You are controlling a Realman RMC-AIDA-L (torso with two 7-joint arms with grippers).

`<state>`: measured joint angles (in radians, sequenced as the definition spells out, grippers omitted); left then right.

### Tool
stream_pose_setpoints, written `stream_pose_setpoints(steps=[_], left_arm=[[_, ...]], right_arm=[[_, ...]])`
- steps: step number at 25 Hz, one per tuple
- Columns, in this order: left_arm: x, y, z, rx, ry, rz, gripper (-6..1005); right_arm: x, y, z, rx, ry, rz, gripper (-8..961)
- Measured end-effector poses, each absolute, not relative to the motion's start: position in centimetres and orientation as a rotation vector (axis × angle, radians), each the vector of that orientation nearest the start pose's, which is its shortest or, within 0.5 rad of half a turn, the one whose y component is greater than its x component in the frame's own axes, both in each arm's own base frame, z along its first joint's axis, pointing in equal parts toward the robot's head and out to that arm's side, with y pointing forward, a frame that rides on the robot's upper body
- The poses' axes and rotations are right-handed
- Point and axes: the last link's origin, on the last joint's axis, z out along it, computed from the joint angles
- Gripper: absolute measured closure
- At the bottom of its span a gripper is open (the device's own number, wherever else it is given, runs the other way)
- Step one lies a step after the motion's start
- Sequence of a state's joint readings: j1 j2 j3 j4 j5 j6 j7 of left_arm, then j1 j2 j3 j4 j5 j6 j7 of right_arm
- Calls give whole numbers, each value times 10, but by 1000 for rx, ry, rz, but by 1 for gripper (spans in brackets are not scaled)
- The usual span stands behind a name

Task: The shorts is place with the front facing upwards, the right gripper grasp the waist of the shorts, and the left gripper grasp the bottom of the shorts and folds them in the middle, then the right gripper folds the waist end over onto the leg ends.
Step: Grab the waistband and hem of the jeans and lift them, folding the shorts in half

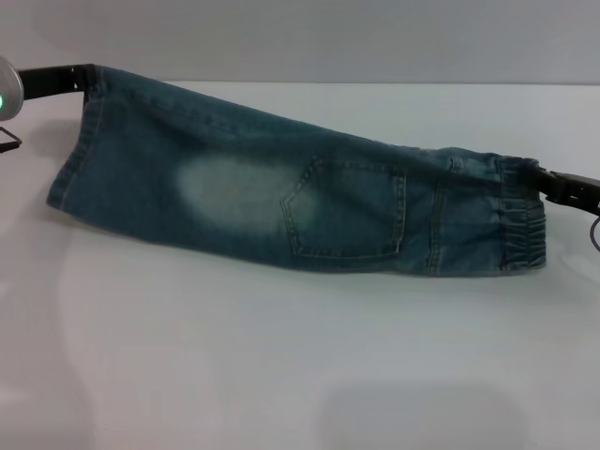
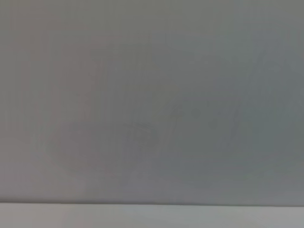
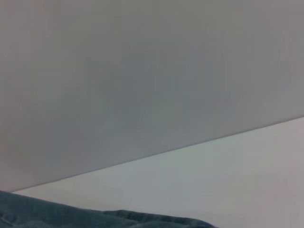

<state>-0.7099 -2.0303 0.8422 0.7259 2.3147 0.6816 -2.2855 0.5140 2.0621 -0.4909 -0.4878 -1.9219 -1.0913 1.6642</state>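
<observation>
Above the white worktop point(image 1: 281, 356) my two grippers, left gripper point(image 1: 82, 79) and right gripper point(image 1: 553, 185), clamp the blue denim shorts point(image 1: 281, 197) mid-fold; next, I'd lay them flat.

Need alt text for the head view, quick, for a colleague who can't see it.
Denim shorts, folded lengthwise, lie stretched across a white table, with the left gripper at the leg ends and the right gripper at the waist.

Plain white table point(image 1: 281, 356) before a bare grey wall point(image 1: 328, 37).
</observation>
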Motion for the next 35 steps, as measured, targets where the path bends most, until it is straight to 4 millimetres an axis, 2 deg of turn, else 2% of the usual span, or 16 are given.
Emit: stream_pose_setpoints(steps=[16, 23, 24, 31, 35], left_arm=[[-275, 461, 46, -1882, -1094, -276, 983], [-275, 462, 45, -1874, -1062, -269, 787], [-275, 462, 45, -1872, -1061, -270, 756], [-274, 461, 42, -1885, -1051, -261, 533], [-272, 461, 41, -1894, -1043, -255, 400]], right_arm=[[335, 363, 13, -2003, 1295, 720, 937], [333, 365, 13, -2003, 1290, 727, 936], [333, 365, 15, -1992, 1292, 740, 764], [335, 364, 18, -1969, 1295, 765, 541], [336, 363, 18, -1973, 1300, 766, 506]])
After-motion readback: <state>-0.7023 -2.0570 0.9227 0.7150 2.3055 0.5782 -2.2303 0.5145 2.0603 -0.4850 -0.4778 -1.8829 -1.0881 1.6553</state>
